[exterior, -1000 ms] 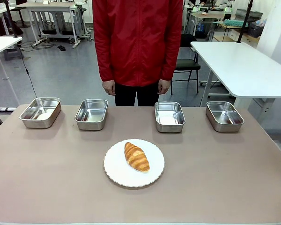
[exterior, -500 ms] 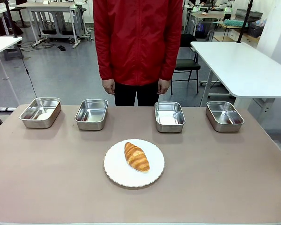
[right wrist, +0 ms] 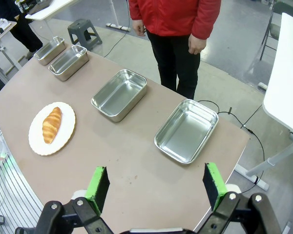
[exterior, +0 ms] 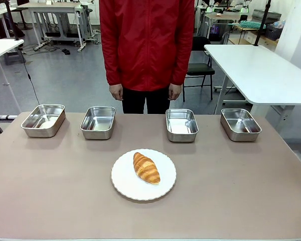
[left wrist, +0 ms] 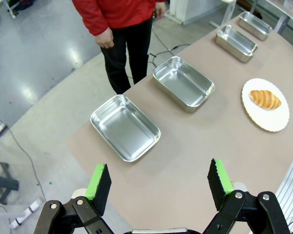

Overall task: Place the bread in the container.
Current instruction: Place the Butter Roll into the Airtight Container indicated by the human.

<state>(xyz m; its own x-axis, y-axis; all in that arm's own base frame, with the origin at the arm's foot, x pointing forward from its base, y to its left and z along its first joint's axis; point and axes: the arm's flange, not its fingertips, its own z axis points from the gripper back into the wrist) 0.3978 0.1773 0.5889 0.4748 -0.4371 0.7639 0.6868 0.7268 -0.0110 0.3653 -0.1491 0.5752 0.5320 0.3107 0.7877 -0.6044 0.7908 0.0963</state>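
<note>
- Left wrist view is showing the left gripper (left wrist: 159, 180) gaping wide, gripping nothing — the right gripper (right wrist: 155, 181) is hanging likewise, empty.
- Bread (exterior: 146, 168) is lying untouched on the white plate (exterior: 124, 187), near-centre; pick-up and placing are both remaining.
- Four steel containers (exterior: 181, 136) are sitting along the far edge, none holding bread — which one is meant, I cannot tell.
</note>
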